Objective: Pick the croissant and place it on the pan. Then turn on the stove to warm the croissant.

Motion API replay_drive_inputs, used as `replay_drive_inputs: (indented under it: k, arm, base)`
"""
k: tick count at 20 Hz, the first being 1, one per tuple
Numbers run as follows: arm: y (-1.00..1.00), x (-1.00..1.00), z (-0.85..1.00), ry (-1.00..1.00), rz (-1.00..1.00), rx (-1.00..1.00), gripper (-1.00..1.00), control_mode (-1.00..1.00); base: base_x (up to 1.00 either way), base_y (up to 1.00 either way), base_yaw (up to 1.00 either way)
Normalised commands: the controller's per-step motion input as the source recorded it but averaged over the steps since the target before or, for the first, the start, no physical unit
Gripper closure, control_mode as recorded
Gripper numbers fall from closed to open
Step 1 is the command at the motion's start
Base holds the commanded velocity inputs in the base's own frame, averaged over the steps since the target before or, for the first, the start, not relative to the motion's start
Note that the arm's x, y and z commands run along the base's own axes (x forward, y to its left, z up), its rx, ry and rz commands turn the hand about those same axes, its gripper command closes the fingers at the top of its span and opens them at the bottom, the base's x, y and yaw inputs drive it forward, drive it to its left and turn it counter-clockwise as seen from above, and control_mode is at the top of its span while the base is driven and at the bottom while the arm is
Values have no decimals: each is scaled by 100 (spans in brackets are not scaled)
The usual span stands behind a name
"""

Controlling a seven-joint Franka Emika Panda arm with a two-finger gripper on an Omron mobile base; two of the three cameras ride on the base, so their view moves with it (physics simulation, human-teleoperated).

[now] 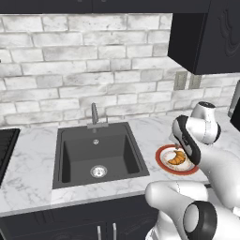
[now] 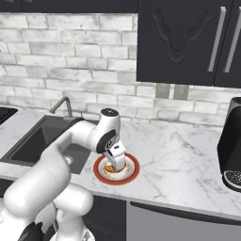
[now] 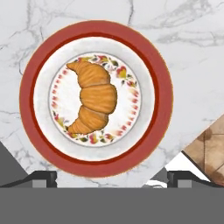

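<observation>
The croissant (image 3: 92, 97) is a golden crescent lying in the middle of a round red-rimmed plate (image 3: 26, 100) on the marble counter. My gripper (image 3: 111, 179) hangs straight above the plate, open, its two fingertips (image 3: 43, 178) far apart with nothing between them. In the base views the hand (image 2: 114, 164) hovers just over the plate (image 2: 132, 172) and partly covers the croissant (image 1: 176, 158). A corner of the stove (image 1: 4, 150) with dark grates shows at the far left. The pan is out of view.
A black sink (image 1: 96, 154) with a faucet (image 1: 94, 114) lies between the plate and the stove. A dark coffee machine (image 2: 230, 146) stands at the right end of the counter. The counter's front edge (image 3: 188, 144) runs close to the plate. Dark wall cabinets (image 2: 188, 37) hang overhead.
</observation>
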Motion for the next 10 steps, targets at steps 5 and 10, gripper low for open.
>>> replay_drive_inputs:
  k: [5, 10]
  arm:
    - [0, 18, -18, 0, 0, 0, -100, -100]
    - [-3, 18, -16, 0, 0, 0, -100, -100]
  base:
    - [0, 0, 0]
    - [0, 0, 0]
